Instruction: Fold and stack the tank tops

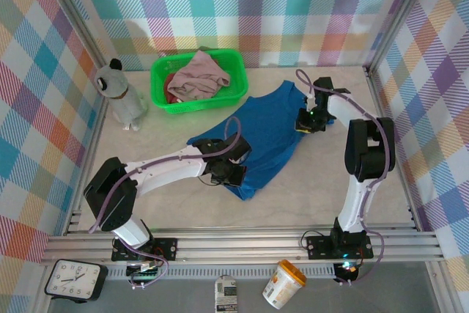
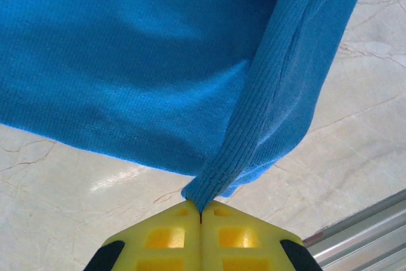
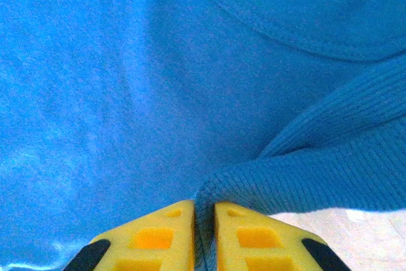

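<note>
1. A soft, sleeveless royal blue tank top (image 1: 271,130) of ribbed cloth lies on the pale marble-patterned table (image 1: 330,188), in the middle of the work area and in front of the green plastic basket (image 1: 201,104).
2. Seen from above, the top lies at a slant. Its straps point to the far right and its hem to the near left, and the body is mostly flat, with soft wrinkles.
3. The left gripper (image 1: 226,174) sits at the near-left hem. In the left wrist view its yellow fingers (image 2: 165,236) are pressed fully together, pinching a bunched ribbed corner of the blue cloth (image 2: 127,61) at their tips. From there the fabric rises in a narrow fold above the table (image 2: 63,207).
4. The right gripper (image 1: 309,121) sits at the top's right edge, near the strap end. In the right wrist view its yellow fingers (image 3: 158,236) stand almost closed, with a ribbed edge of the blue cloth (image 3: 127,93) running down into the thin gap between them.
5. A stitched, curved hem crosses the upper part of the right wrist view.
6. A crumpled dusty mauve-pink tank top (image 1: 199,72) fills the basket, and a dark red tank top (image 1: 170,82) shows beside it at the left.
</note>
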`<action>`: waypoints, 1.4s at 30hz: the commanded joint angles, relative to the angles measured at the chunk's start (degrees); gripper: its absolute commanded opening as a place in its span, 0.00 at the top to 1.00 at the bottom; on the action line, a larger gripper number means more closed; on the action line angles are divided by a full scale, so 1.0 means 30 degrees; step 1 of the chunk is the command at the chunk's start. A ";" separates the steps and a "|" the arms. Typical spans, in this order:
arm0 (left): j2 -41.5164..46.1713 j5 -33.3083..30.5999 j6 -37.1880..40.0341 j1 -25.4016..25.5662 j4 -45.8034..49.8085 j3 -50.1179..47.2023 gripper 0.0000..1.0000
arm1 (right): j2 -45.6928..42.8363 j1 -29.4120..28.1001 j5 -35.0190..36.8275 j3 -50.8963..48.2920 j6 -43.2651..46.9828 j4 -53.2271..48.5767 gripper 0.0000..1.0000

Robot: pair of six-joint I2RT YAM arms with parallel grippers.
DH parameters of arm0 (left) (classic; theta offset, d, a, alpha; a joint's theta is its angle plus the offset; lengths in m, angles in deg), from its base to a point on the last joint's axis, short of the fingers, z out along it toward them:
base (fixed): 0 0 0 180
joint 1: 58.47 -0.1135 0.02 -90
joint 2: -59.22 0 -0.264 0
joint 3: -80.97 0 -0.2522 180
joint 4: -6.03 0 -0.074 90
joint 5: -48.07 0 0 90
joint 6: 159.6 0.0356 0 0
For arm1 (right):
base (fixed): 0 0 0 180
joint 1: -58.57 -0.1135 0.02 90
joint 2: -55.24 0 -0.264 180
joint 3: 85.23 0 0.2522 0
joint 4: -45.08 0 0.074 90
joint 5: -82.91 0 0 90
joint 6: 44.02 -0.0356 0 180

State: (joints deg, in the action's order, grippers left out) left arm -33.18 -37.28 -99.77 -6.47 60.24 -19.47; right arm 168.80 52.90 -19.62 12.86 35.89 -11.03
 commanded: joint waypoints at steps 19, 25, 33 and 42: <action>-0.1927 -0.3262 0.1445 -0.2395 0.1086 0.0033 1.00 | -0.0078 -0.0160 -0.2802 0.0873 -0.0466 0.0490 0.64; -0.2326 -0.4133 0.1225 -0.2422 0.1258 0.0237 1.00 | -0.2839 -0.0072 -0.0598 -0.1459 0.1130 -0.0452 0.61; -0.2580 -0.3961 0.1390 -0.2445 0.1445 0.0548 1.00 | -0.2412 -0.0058 -0.0583 -0.2902 0.1927 0.0689 0.59; -0.2476 -0.3694 0.1445 -0.2451 0.1781 0.0872 1.00 | -0.0304 -0.0346 -0.1090 -0.1774 0.2095 0.1242 0.59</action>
State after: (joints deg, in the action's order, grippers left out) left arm -40.70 -48.04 -96.06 -13.31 63.24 -18.57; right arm 166.39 52.46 -21.26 5.10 40.94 -8.16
